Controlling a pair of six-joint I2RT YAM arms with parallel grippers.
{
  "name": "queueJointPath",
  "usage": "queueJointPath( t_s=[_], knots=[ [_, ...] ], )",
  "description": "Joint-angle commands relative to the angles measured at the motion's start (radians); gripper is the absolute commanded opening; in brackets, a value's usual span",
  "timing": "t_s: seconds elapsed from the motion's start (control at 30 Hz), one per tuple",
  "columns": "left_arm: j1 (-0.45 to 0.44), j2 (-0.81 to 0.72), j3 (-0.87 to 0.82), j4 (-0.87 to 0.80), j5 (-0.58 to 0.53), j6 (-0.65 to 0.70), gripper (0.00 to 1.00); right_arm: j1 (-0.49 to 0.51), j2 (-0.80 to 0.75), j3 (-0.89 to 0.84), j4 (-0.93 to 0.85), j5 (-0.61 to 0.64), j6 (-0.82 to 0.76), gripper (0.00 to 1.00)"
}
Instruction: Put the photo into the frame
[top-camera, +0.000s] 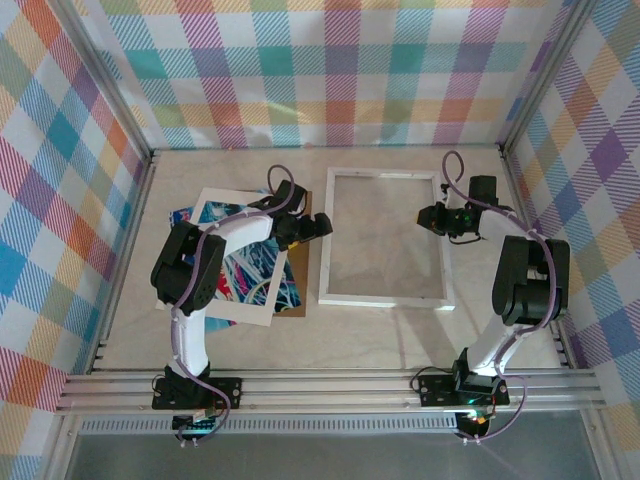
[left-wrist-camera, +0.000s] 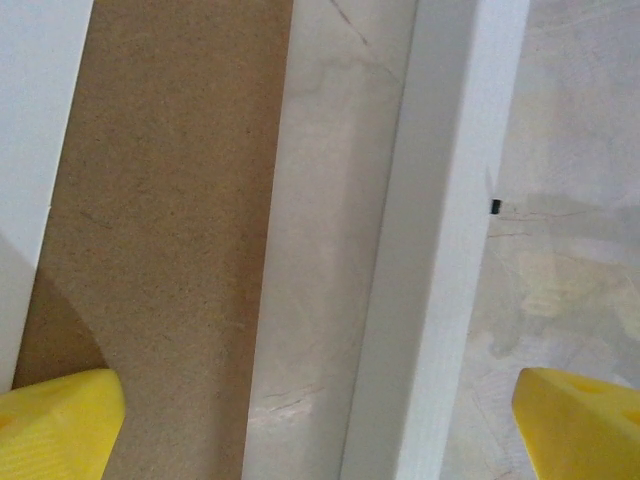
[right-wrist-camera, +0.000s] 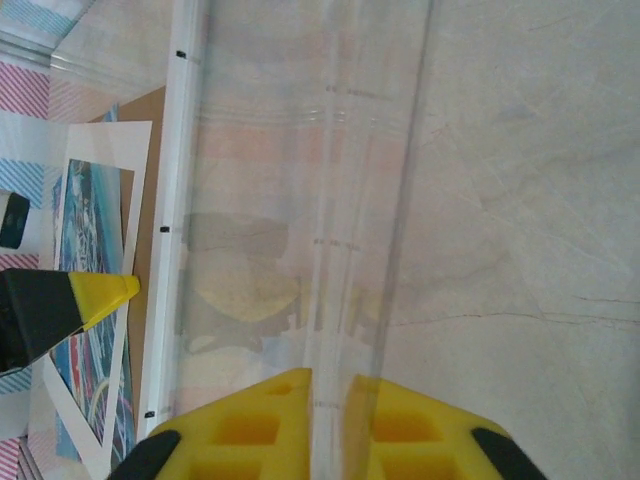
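Observation:
The frame (top-camera: 385, 299), white border round a clear pane, lies flat mid-table. My right gripper (top-camera: 428, 216) is at its right edge; in the right wrist view its yellow fingers (right-wrist-camera: 290, 415) stand barely apart. The frame's far border (right-wrist-camera: 175, 200) runs up the left there. The photo (top-camera: 245, 275), blue and teal swirls, lies left of the frame under a cream mat (top-camera: 240, 315). My left gripper (top-camera: 322, 226) hangs wide open (left-wrist-camera: 320, 430) over the gap between the brown backing board (left-wrist-camera: 160, 200) and the frame's left border (left-wrist-camera: 450, 250), holding nothing.
The backing board (top-camera: 295, 300) sticks out from under the mat toward the frame. Plaid walls close in the back and both sides. Bare table lies in front of the frame and along its right side (right-wrist-camera: 540, 200).

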Motion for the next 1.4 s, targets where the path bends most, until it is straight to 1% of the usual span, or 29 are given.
queueJointPath(
  t_s=[0.0,0.23,0.43,0.5,0.63,0.8,0.93,1.1,1.2,1.3,1.37],
  knots=[
    [-0.032,0.034,0.027,0.004,0.044,-0.024,1.00,0.007,0.026,0.008,-0.005,0.011,0.000,0.19],
    [-0.037,0.041,0.032,0.004,0.042,-0.026,1.00,0.007,0.033,0.030,-0.053,0.087,0.033,0.30],
    [-0.037,0.037,0.036,0.005,0.029,-0.017,1.00,0.007,0.030,0.037,-0.083,0.144,0.070,0.48],
    [-0.037,0.036,0.035,0.001,0.020,-0.014,1.00,0.010,0.032,0.041,-0.096,0.167,0.081,0.52],
    [-0.037,0.025,0.032,-0.002,0.001,-0.005,1.00,0.019,0.032,0.042,-0.116,0.218,0.089,0.57],
    [-0.035,0.006,0.049,-0.031,-0.024,0.022,1.00,0.034,0.033,0.056,-0.146,0.277,0.094,0.60],
    [-0.035,-0.016,0.056,-0.042,-0.038,0.032,1.00,0.048,0.036,0.087,-0.195,0.329,0.093,0.62],
    [-0.035,-0.039,0.055,-0.044,-0.039,0.036,1.00,0.062,0.033,0.123,-0.256,0.413,0.094,0.67],
    [-0.035,-0.047,0.055,-0.045,-0.042,0.037,1.00,0.068,0.028,0.137,-0.285,0.455,0.094,0.72],
    [-0.035,-0.052,0.057,-0.047,-0.044,0.037,1.00,0.069,0.022,0.146,-0.302,0.486,0.086,0.83],
    [-0.035,-0.054,0.058,-0.048,-0.044,0.037,1.00,0.070,0.016,0.149,-0.311,0.511,0.086,0.85]
  ],
)
